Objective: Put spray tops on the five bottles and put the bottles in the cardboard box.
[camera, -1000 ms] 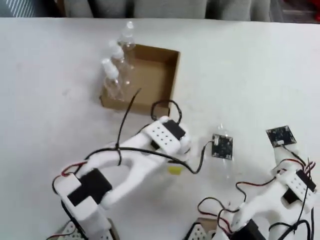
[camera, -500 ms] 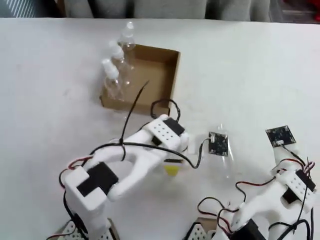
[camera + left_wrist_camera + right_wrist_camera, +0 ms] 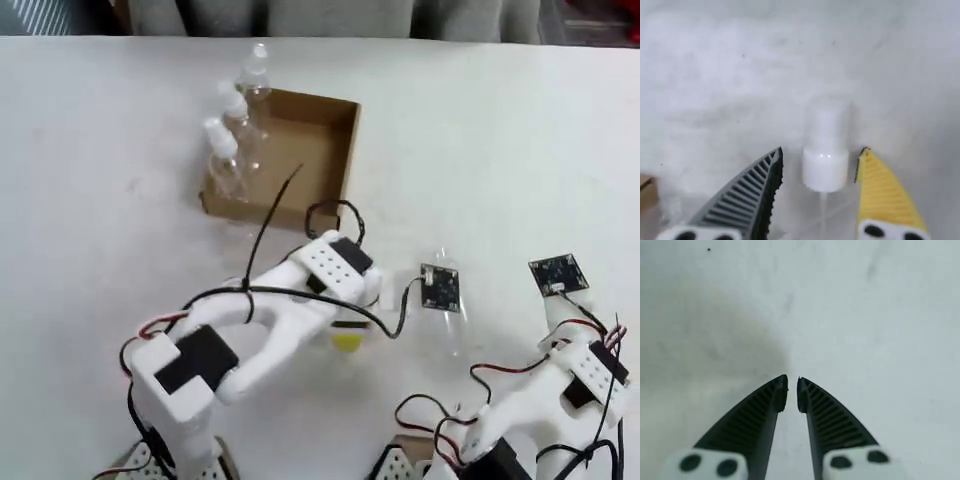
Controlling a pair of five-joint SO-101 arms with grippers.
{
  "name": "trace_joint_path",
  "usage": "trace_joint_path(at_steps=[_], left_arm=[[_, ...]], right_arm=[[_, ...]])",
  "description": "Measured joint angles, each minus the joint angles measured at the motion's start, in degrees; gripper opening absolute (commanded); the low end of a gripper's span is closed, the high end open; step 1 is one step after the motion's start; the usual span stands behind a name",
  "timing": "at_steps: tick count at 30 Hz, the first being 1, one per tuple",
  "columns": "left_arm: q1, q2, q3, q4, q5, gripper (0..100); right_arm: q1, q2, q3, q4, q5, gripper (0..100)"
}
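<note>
Straddling spray top (image 3: 825, 165): left gripper (image 3: 822, 151) wide | right gripper (image 3: 792, 389): narrow, empty, above table (image 3: 875, 310)

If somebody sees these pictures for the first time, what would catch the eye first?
The left gripper stands open around a white spray top lying on the table. Farther back, three clear bottles with spray tops on stand at the left edge of the cardboard box.
</note>
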Motion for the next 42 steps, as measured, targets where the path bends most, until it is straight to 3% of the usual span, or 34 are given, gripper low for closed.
trace_joint_path(at_steps=[8, 12, 21, 26, 32, 36, 42], left_arm=[[1.2, 0.0, 0.1, 0.1, 0.0, 15], [1.4, -0.1, 0.2, 0.2, 0.0, 1], [1.5, 0.0, 0.1, -0.1, 0.4, 2], [1.8, -0.5, 0.0, 0.5, 6.5, 2], [0.8, -10.0, 2.5, 0.5, 19.4, 2], [-2.6, -21.6, 7.1, 0.5, 21.3, 2], [-12.7, -40.4, 9.7, 7.3, 21.5, 2]], right_arm=[[0.0, 0.0, 0.0, 0.0, 0.0, 1.6], [0.0, 0.0, 0.0, 0.0, 0.0, 1.6], [-0.1, 0.0, 0.0, 0.0, -0.3, 1.6], [-3.4, 0.0, -4.7, 5.3, -9.4, 1.6], [-13.0, 0.0, -19.4, 23.0, -18.4, 1.9], [-21.2, 0.0, -26.4, 29.8, -24.0, 3.7], [-33.3, 0.0, -29.8, 32.4, -30.2, 17.3]])
